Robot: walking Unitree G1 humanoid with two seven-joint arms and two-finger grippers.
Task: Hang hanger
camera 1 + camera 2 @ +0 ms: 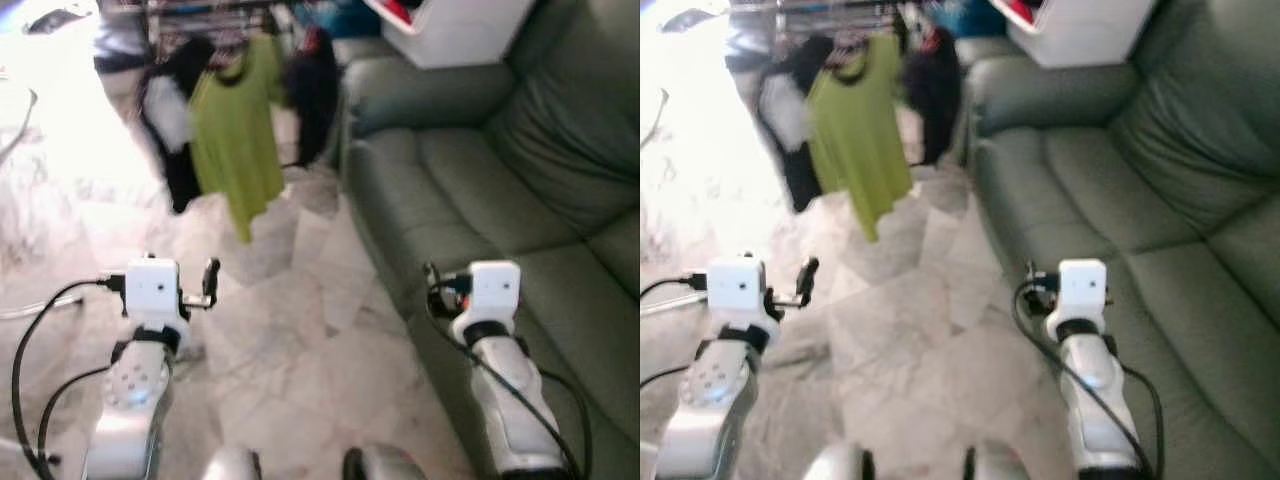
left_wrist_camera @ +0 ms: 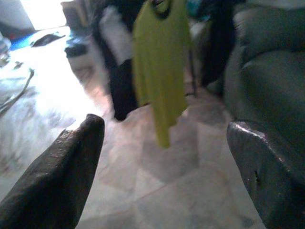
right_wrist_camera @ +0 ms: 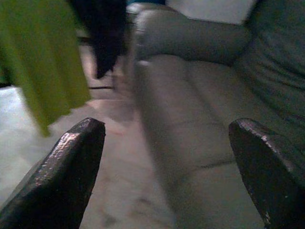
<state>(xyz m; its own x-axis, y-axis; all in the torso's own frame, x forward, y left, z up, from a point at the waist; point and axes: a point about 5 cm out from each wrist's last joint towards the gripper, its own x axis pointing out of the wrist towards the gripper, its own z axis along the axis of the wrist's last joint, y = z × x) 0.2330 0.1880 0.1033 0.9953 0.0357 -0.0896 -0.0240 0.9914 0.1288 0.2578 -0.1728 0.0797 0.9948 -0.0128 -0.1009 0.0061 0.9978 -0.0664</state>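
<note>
The left gripper (image 2: pixel 164 143) has its fingers wide apart, holding nothing, raised over the marble floor (image 1: pixel 300 340). The right gripper (image 3: pixel 167 152) is likewise spread and bare, beside the green sofa (image 1: pixel 520 200). At 12 o'clock from the left gripper, well off, a green shirt (image 1: pixel 237 140) hangs on a hanger among dark clothes (image 1: pixel 310 90) on a rack.

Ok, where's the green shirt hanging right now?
In the left eye view the green shirt hangs ahead on the robot's left, between dark garments, left of the grey sofa.
</note>
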